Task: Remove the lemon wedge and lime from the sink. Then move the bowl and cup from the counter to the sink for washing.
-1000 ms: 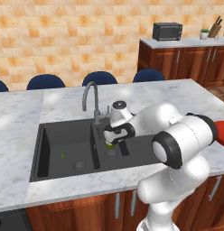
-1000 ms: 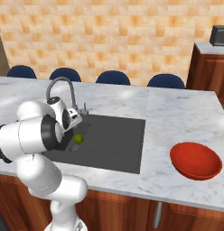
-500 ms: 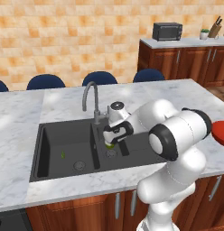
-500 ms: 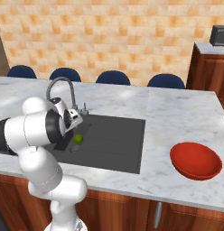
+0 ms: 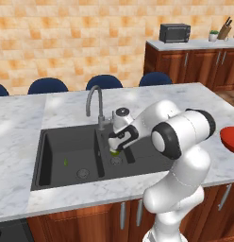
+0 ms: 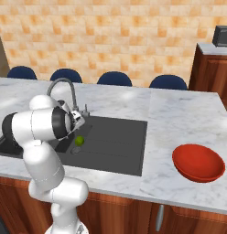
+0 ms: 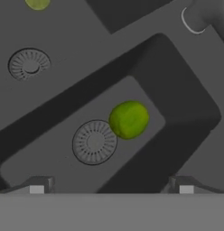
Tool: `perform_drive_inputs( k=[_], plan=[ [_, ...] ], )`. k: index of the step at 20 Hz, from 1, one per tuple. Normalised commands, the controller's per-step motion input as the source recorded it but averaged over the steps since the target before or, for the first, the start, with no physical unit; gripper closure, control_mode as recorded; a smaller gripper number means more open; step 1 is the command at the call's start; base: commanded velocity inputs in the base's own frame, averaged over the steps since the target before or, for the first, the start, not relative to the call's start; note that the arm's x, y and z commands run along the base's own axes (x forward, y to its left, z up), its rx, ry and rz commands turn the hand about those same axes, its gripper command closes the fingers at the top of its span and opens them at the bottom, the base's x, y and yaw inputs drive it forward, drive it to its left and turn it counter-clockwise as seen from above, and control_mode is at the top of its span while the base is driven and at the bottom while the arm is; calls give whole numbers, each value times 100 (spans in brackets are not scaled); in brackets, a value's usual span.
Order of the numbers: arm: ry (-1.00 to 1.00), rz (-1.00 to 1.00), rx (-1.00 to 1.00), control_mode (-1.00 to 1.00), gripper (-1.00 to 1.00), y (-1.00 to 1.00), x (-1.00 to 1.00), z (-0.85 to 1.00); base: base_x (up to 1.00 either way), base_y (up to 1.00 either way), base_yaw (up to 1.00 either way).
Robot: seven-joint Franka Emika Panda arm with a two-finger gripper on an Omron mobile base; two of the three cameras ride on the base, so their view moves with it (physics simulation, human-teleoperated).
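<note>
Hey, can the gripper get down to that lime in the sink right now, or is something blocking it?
Probably yes. The gripper hangs over the sink with its jaws wide open, and the lime lies bare on the basin floor beside the drain. Nothing lies between them; the faucet stands off to one side.

dark grey double-basin sink (image 5: 67,142): matt, smooth
curved grey faucet (image 5: 94,99): dull brushed metal
white-grey veined marble surface (image 6: 179,119): polished stone
wide red bowl (image 6: 198,162): glossy, smooth
round yellow-green lime (image 7: 128,119): matt, faintly dimpled
reddish-brown cabinets (image 5: 90,217): wood, satin
</note>
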Motion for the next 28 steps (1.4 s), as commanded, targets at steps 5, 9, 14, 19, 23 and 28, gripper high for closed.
perform_drive_inputs(
  k=[5, 9, 14, 19, 23, 28],
  plan=[
    [-8, 2, 0, -100, -100, 1, 18, -14, 0, 0, 0],
    [-3, 0, 5, -100, -100, 4, 17, -14, 0, 0, 0],
    [-1, 0, 10, -100, -100, 7, 20, -16, 0, 0, 0],
    [-1, 0, 3, -100, -100, 1, 19, -13, 0, 0, 0],
    [0, 0, 0, -100, -100, 1, 19, -10, 0, 0, 0],
    [0, 0, 0, -100, -100, 7, 18, -12, 0, 0, 0]
  ],
)
